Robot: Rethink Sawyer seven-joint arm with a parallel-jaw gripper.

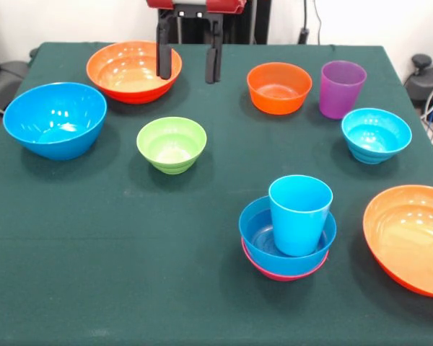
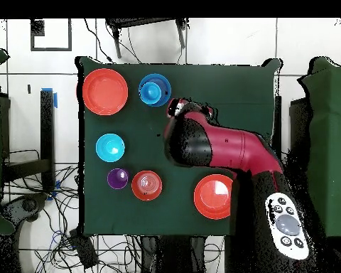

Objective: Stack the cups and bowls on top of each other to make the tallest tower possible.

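Three pieces make the tower (image 1: 287, 245) near the front: pink bowl (image 1: 274, 274) at the bottom, blue bowl (image 1: 263, 238) in it, light blue cup (image 1: 299, 214) upright inside. Big orange bowl (image 1: 408, 234) just right of it. Farther back: green bowl (image 1: 171, 144), large blue bowl (image 1: 55, 119), cyan bowl (image 1: 375, 135). Far row: orange bowl (image 1: 133, 71), smaller orange bowl (image 1: 278, 87), purple cup (image 1: 341, 88). Gripper (image 1: 188, 63) hangs over the far edge, jaws apart, holding nothing.
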